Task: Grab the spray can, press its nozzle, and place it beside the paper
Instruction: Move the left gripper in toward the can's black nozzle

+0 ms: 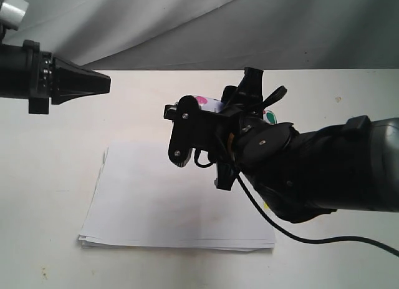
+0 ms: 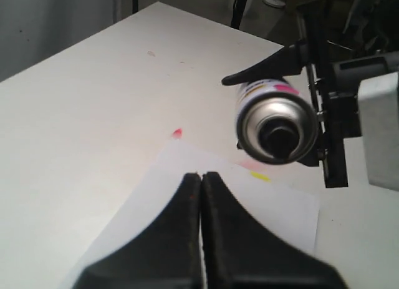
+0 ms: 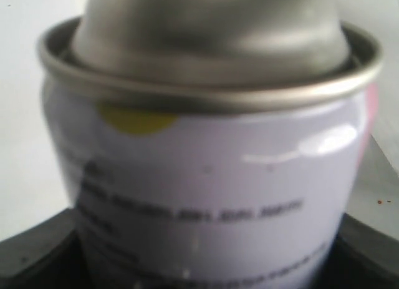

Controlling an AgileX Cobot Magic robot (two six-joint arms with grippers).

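The spray can (image 1: 211, 105) hangs lying sideways above the far right part of the paper (image 1: 181, 208), and my right gripper (image 1: 218, 114) is shut on its white label. In the left wrist view the spray can (image 2: 277, 123) points its silver domed top and black nozzle (image 2: 280, 138) at the camera. My left gripper (image 1: 107, 83) is shut and empty, up in the air to the can's left, its tip aimed at the can with a clear gap between them. The right wrist view is filled by the spray can (image 3: 206, 176); the nozzle is cut off there.
The paper (image 2: 249, 201) lies flat on the white table (image 1: 50, 176), with a small yellow tab (image 2: 260, 176) near its right edge. A small red mark (image 2: 177, 133) sits on the table beside the paper. A black cable (image 1: 293, 236) trails from the right arm.
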